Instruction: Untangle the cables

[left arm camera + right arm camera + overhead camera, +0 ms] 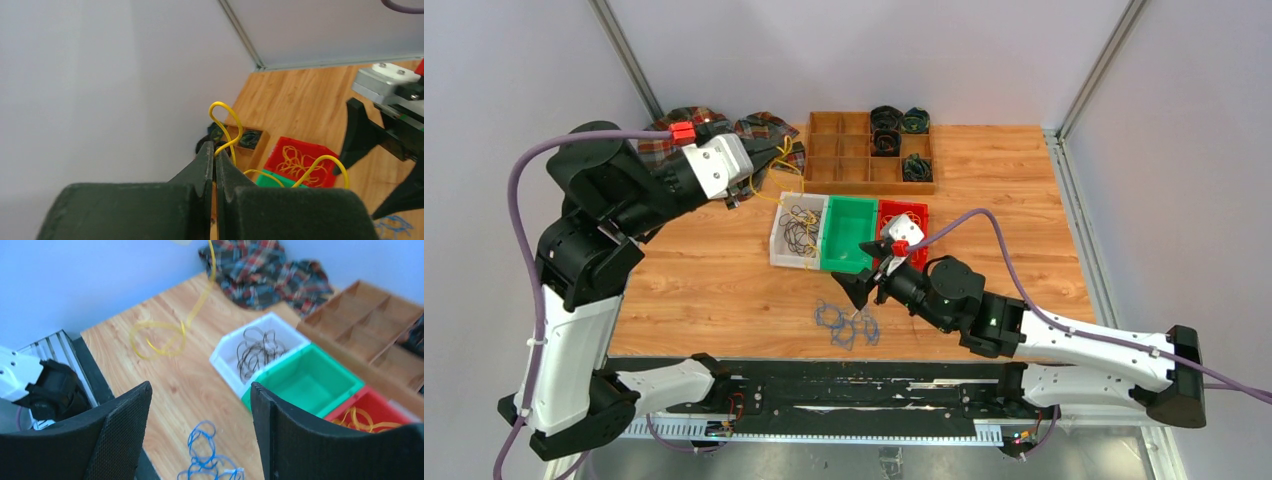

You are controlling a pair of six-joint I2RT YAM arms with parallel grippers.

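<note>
Pulling yellow free: left pincer point(214, 150) clamped on yellow cable point(226, 122); right pincer point(200, 390) gaping, empty, over blue cable point(202, 432) near worktop point(724, 280) near edge. Next, likely: bin the yellow.

Plaid cloth point(769, 130) crumpled upper left. Wooden divider tray point(869, 186) top centre, dark coils point(885, 130) in right cells. White bin point(779, 225), green bin point(849, 235), red bin point(902, 204) side by side mid-frame, all on wood table point(714, 270).
</note>
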